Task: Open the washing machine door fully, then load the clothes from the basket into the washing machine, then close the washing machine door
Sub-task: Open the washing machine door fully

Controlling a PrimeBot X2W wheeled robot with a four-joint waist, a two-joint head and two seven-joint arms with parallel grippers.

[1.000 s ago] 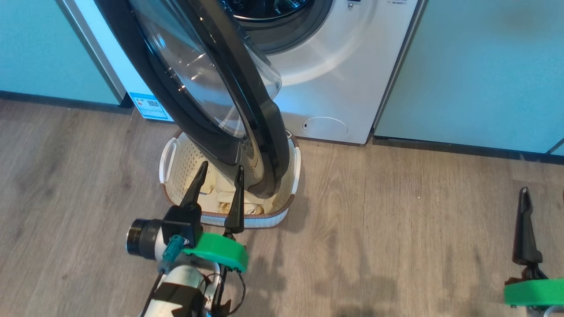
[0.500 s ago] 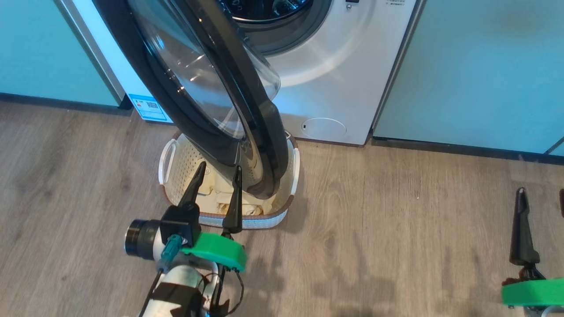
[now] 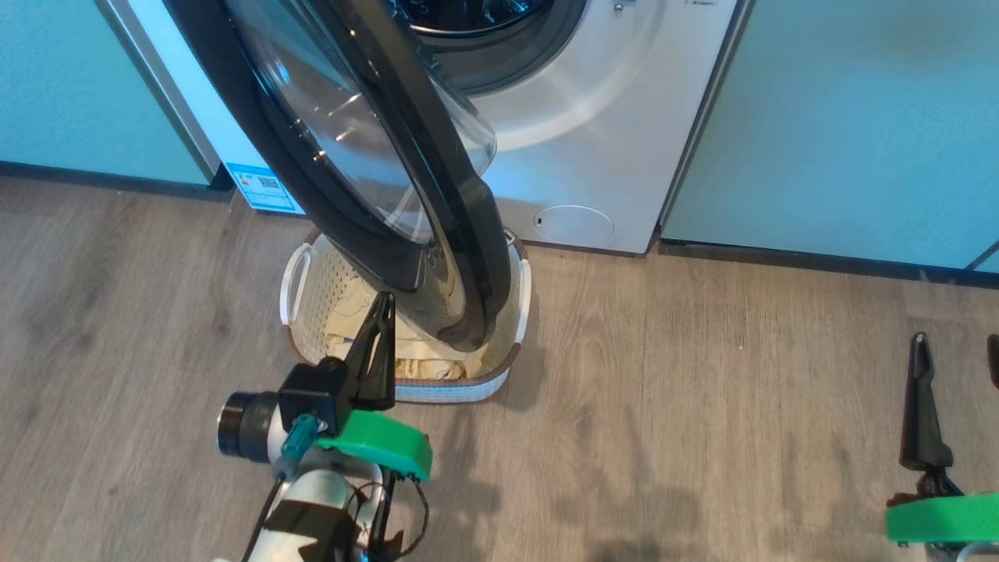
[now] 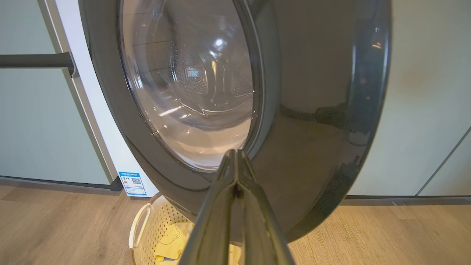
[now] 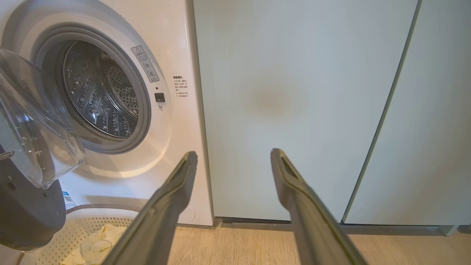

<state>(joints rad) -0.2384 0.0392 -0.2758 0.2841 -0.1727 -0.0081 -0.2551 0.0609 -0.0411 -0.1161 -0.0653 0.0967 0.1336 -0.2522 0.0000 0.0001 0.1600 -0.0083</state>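
The washing machine (image 3: pixel 616 117) stands with its washing machine door (image 3: pixel 476 257) swung out, edge toward me, hanging over the basket (image 3: pixel 298 281). Pale yellow clothes (image 3: pixel 347 316) lie in the basket, partly hidden by the door. My left gripper (image 3: pixel 382 300) is shut with nothing visible between its fingers, over the basket's near side and close to the door's lower rim. In the left wrist view its fingertips (image 4: pixel 235 151) meet in front of the door (image 4: pixel 316 110). My right gripper (image 3: pixel 958 343) stands open at the lower right over the floor, empty (image 5: pixel 232 152).
Pale green cabinet panels (image 3: pixel 858 117) flank the machine on both sides. The open drum (image 5: pixel 99 99) shows in the right wrist view, with the basket (image 5: pixel 55 235) and clothes (image 5: pixel 99 243) below it. Wooden floor (image 3: pixel 702 429) spreads right of the basket.
My left gripper's fingers have closed together from wide open, staying over the basket's near side. The right arm and the door have hardly moved.
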